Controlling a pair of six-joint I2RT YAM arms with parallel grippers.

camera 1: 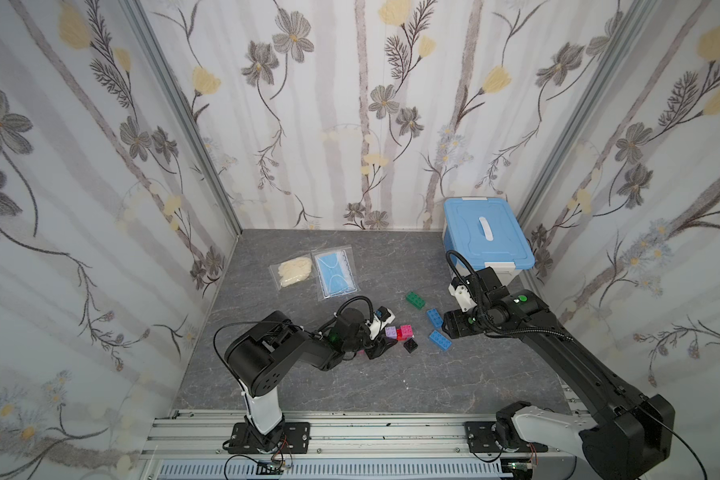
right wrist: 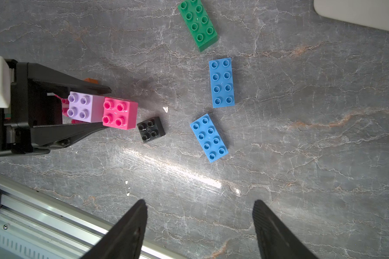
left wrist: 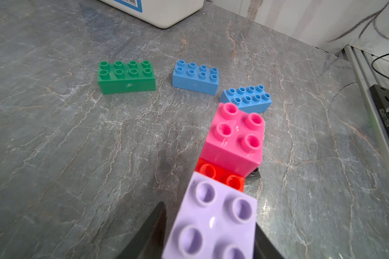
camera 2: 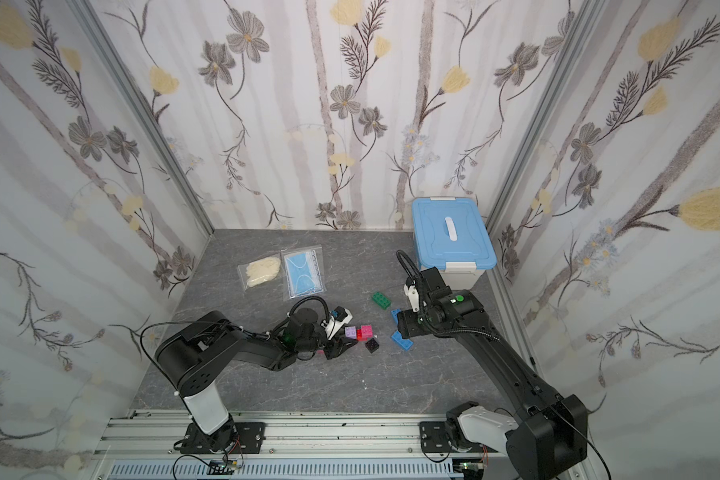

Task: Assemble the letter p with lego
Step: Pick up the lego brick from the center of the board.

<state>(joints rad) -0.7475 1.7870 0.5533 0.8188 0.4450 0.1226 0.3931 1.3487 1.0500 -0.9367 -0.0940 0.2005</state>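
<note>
A lavender brick (left wrist: 213,219) and a pink brick (left wrist: 234,139) sit side by side on a red brick (left wrist: 220,176), and my left gripper (left wrist: 209,215) is shut on the lavender one, a finger against each side. More pink studs and an orange brick (right wrist: 90,80) show behind its fingers. A black brick (right wrist: 151,129) lies just past the pink one. Two blue bricks (right wrist: 221,81) (right wrist: 208,137) and a green brick (right wrist: 198,23) lie loose further right. My right gripper (right wrist: 200,201) hangs open above the table near the blue bricks (camera 1: 440,340), holding nothing.
A white box with a blue lid (camera 1: 487,237) stands at the back right corner. Two clear bags, one with a blue mask (camera 1: 335,274) and one with cream gloves (camera 1: 294,270), lie at the back left. An aluminium rail (camera 1: 350,428) runs along the front edge.
</note>
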